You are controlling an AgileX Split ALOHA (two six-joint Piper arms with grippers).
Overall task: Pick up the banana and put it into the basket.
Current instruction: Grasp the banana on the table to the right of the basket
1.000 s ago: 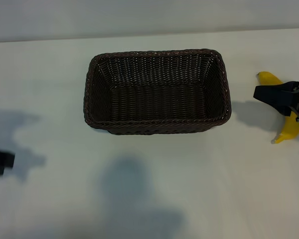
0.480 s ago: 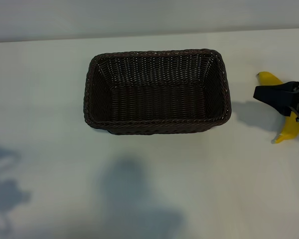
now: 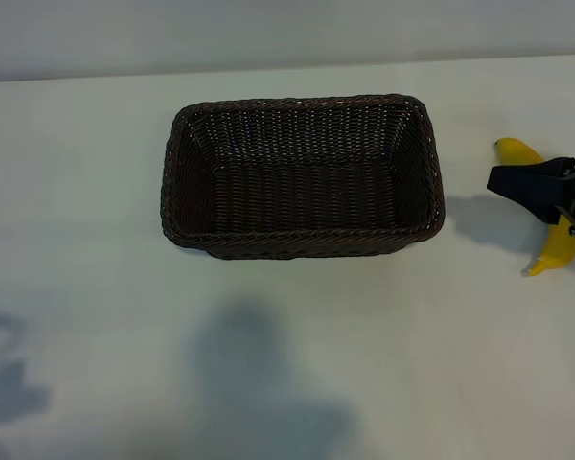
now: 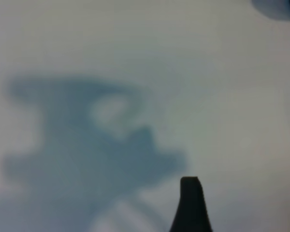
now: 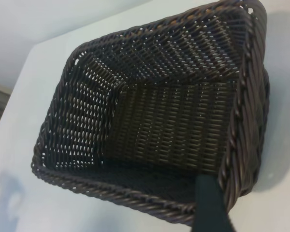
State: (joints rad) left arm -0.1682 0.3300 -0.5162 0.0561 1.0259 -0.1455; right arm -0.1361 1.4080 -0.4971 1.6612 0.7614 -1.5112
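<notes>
Right hand (image 3: 556, 196) at right edge

Basket (image 3: 302, 177) mid-table (image 3: 96, 144), banana (image 3: 556, 244) far right w/ right gripper (image 3: 546, 190) over it

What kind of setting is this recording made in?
Probably a lab tabletop for robot trials: a bare white table holding only a wicker basket and a banana, with the right gripper over the banana.
</notes>
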